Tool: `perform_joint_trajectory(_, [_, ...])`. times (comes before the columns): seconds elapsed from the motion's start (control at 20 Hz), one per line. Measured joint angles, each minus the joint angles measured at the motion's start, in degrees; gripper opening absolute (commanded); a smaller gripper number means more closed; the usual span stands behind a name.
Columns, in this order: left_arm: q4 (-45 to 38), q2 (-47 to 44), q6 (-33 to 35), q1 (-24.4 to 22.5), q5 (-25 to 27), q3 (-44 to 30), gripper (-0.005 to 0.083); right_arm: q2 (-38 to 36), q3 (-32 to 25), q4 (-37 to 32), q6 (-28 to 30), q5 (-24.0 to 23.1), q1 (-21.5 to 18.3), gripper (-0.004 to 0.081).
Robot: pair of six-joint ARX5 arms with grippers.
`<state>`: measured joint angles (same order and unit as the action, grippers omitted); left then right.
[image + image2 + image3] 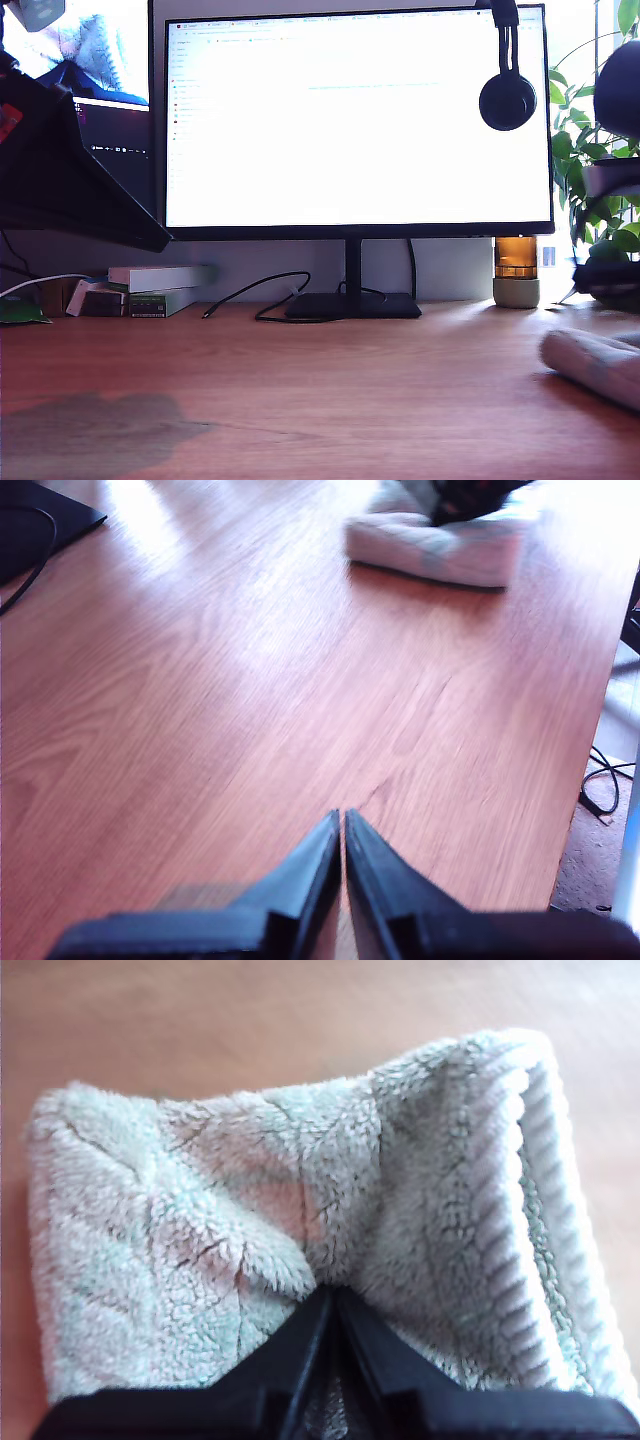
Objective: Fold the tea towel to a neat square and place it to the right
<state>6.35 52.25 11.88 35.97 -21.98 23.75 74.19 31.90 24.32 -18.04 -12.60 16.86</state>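
A: Report the position of the tea towel.

B: In the exterior view it lies folded on the wooden desk at about 4 o'clock, against that view's right edge and partly cut off by it. The monitor stands at 12 o'clock, well apart from it.

A: State of my second gripper?

B: Jaws pressed together with a fold of the fluffy cloth pinched between them. The ribbed, cord-like hem runs along one side of the towel.

A: State of my first gripper?

B: Jaws closed tip to tip, nothing between them, above bare desk. Its camera sees the bundled towel well ahead, with a dark, blurred object at the towel's far side.

A: Other items?

B: Headphones hang on the monitor's upper corner at 1 o'clock; an amber jar stands at 3 o'clock; stacked boxes at 9 o'clock
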Motion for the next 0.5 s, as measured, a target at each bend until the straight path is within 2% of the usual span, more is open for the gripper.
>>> perform_joint_trajectory(0.2, [0.0,0.0,-0.5,0.0,0.0,0.0,-0.0023,-3.3,-1.5,3.0,-2.0,0.0,0.0,-0.0011])
perform_joint_trajectory(0.5, [0.0,0.0,-1.0,0.0,0.0,0.0,-0.0023,-8.2,-3.5,1.5,-2.9,0.0,0.0,-0.0011])
